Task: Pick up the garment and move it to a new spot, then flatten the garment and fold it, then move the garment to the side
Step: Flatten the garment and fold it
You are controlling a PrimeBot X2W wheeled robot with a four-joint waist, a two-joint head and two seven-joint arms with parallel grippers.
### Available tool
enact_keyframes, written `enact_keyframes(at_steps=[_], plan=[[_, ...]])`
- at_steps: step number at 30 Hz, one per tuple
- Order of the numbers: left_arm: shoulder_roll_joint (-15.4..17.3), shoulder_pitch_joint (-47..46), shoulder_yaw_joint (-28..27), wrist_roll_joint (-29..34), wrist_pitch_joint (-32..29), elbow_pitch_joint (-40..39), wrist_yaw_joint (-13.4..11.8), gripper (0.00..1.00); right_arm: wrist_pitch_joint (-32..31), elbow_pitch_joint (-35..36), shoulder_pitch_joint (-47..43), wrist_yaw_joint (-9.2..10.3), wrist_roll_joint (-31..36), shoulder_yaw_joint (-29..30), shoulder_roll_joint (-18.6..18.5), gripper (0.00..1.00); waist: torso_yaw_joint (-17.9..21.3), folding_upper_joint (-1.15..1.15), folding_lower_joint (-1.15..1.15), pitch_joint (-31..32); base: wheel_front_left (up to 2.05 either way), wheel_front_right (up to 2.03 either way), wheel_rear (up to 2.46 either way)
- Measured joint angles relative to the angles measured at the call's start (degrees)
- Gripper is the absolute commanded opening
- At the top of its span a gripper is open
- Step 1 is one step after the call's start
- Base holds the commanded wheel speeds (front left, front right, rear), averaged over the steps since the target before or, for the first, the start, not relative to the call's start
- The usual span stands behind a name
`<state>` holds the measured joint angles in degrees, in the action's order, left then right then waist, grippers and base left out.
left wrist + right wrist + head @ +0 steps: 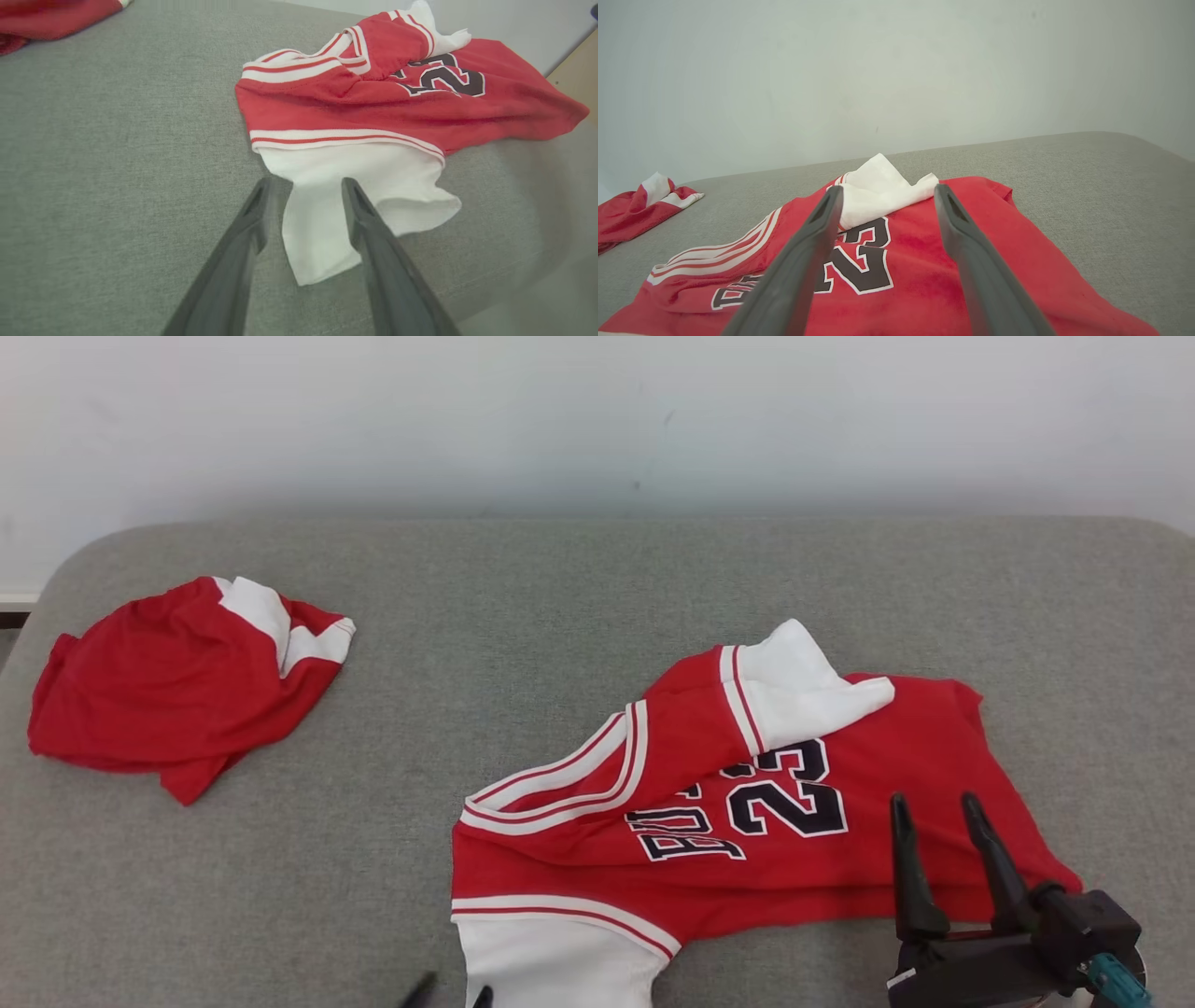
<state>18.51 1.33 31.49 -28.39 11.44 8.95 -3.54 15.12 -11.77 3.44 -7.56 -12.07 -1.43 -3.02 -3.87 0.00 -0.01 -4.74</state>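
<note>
The garment (794, 840) is a red jersey with white trim, white sleeves and a dark "23". It lies rumpled on the grey padded table (560, 597), right of centre. My left gripper (306, 183) is open, its fingers straddling the near white sleeve (327, 219), which rests flat on the table. In the head view the left gripper (455, 992) just peeks in at the bottom edge beside that sleeve. My right gripper (934, 800) is open and empty over the jersey's right part (915, 261). Its fingers point toward the far folded white sleeve (878, 191).
A second red and white garment (177, 691) lies crumpled at the table's far left, also seen as a red heap (635, 210) in the right wrist view. A pale wall (597, 420) stands behind the table. The table reaches on past the jersey to the right.
</note>
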Motion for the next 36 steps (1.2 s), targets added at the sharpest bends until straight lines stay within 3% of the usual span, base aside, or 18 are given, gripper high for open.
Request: enact_keyframes(at_steps=[8, 15, 25, 30, 36], plan=[[4.5, -3.4, -5.2, 0.7, 1.6, -4.3, -1.2, 1.00, 0.0, 0.0, 0.1, 0.00, -0.1, 0.2, 0.0, 1.00, 2.7, 0.00, 0.00, 0.1, 0.00, 0.00, 0.00], [6.9, -15.3, -7.6, 3.1, -0.7, -7.6, -1.3, 1.00, 0.0, 0.0, 1.5, 0.00, -0.9, -0.6, 0.1, 1.00, 5.8, 0.00, 0.00, -1.2, 0.00, 0.00, 0.00], [8.2, -35.0, -6.4, 3.6, -8.2, -3.4, 5.3, 1.00, 0.0, 0.1, 5.0, 0.00, -3.4, -2.4, 0.1, 1.00, 12.0, 0.01, 0.01, -4.9, 0.00, 0.00, 0.00], [8.0, -40.8, -4.1, 2.9, -12.5, 0.5, 8.3, 1.00, 0.0, -0.1, 5.8, 0.00, -5.0, -3.2, 0.1, 1.00, 15.6, 0.01, 0.02, -6.9, 0.00, 0.00, 0.00], [8.0, -44.2, 0.6, 1.2, -16.6, 6.1, 10.2, 1.00, 0.0, -0.3, 6.8, 0.00, -5.8, -3.8, 0.1, 1.00, 19.3, 0.01, 0.02, -9.3, 0.00, 0.00, 0.00]])
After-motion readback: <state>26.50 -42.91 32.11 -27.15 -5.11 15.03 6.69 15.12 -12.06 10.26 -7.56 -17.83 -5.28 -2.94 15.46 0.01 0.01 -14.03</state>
